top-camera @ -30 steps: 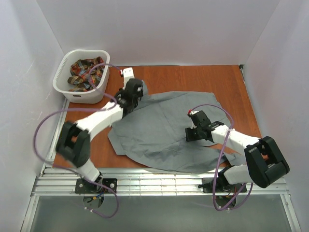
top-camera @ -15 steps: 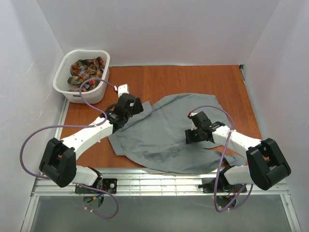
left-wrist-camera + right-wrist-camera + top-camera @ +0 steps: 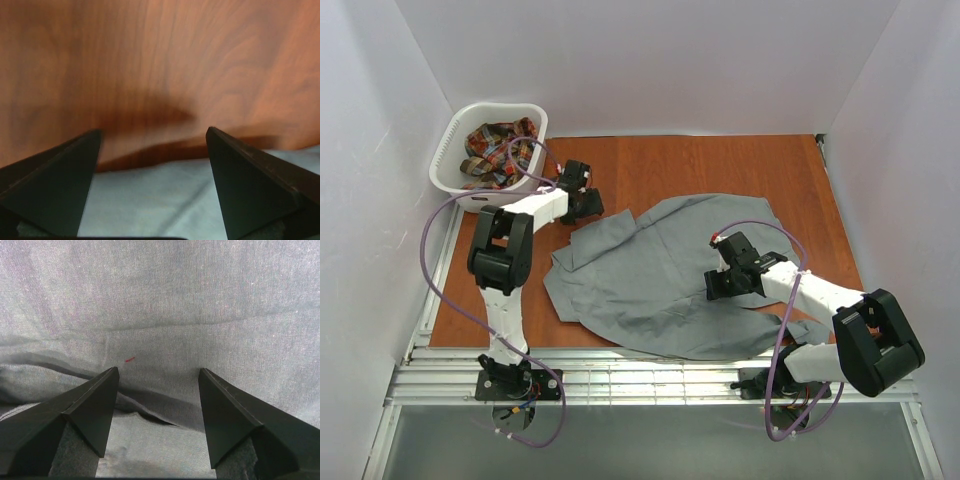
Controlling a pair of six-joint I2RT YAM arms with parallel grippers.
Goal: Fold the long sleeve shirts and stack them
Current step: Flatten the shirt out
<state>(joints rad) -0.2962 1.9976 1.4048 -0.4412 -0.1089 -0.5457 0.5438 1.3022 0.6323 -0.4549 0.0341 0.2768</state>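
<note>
While both arms low at the grey shirt [image 3: 660, 270], left fingers [image 3: 55, 190] and right fingers [image 3: 85, 415] apart.

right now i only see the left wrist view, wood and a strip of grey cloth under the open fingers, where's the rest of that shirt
observer: the grey shirt lies spread, unfolded, across the middle of the table, to the right of your left fingers.
operator: what about the right arm
observer: the right fingers are open over the shirt's right half, gripping nothing.
operator: and the other shirt
observer: the plaid shirt is bunched in the white basket at the far left corner.
</note>
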